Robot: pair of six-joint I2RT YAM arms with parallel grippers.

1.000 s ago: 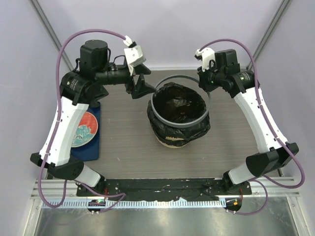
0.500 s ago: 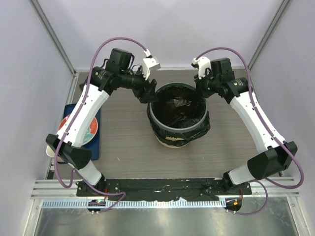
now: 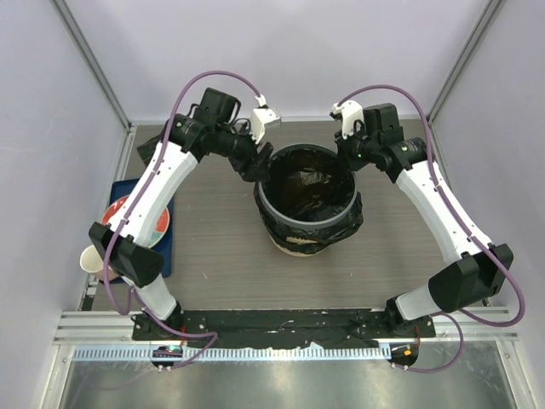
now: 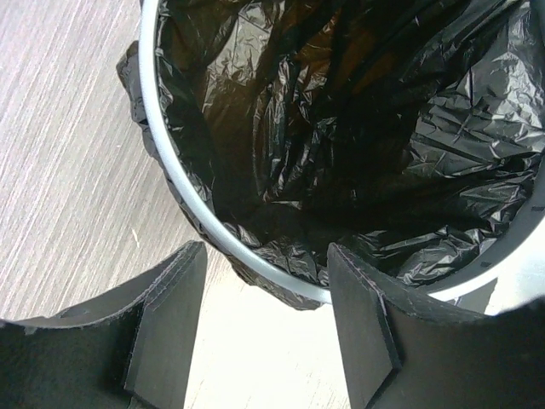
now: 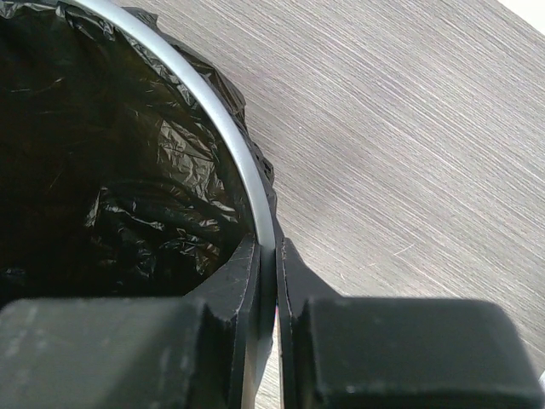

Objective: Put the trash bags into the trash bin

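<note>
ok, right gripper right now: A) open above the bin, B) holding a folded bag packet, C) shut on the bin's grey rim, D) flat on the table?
C: in the right wrist view the right gripper is pinched on the trash bin rim, one finger inside, one outside.

Trash bag: thin black plastic film, glossy, heavily crinkled. Trash bin rim: smooth grey with a satin sheen, plastic or metal unclear. Table: matt grey wood-grain surface, finely streaked.
</note>
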